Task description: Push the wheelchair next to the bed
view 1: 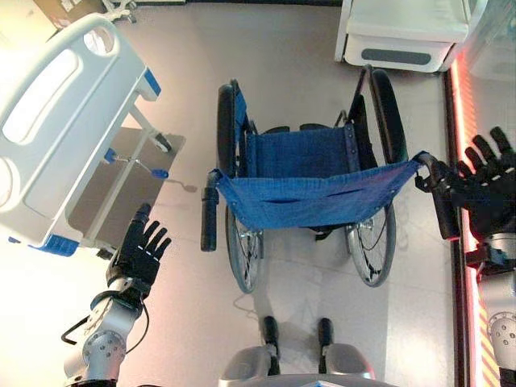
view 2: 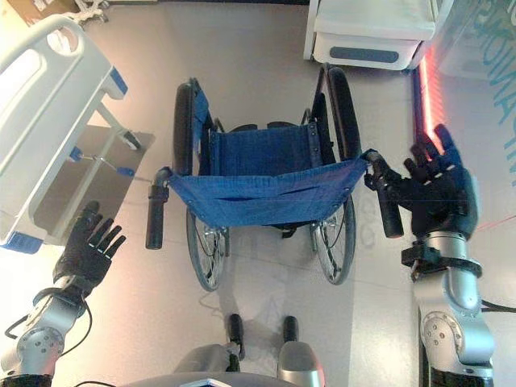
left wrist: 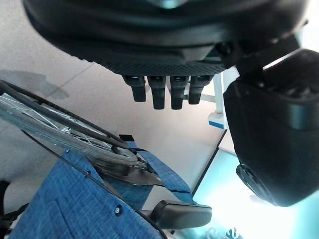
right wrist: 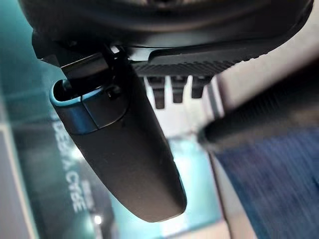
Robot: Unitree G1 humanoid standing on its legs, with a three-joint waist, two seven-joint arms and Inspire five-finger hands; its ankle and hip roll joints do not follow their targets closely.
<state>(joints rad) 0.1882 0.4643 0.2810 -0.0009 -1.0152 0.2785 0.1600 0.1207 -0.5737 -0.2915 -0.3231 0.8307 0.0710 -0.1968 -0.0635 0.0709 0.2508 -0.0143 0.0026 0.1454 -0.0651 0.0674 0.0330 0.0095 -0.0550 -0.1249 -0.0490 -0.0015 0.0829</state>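
Straight ahead of you the blue wheelchair (view 1: 306, 189) stands on the floor, well apart from the bed (view 1: 64, 129) at far left, your left hand (view 1: 141, 251) open near its left handle (view 1: 209, 219), your right hand (view 2: 435, 189) spread beside the right handle (view 2: 387, 205).

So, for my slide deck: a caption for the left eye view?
Both open hands, left hand and right hand, flank the blue wheelchair beside the bed.

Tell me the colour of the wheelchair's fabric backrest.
Blue fabric backrest, clearest in the left eye view.
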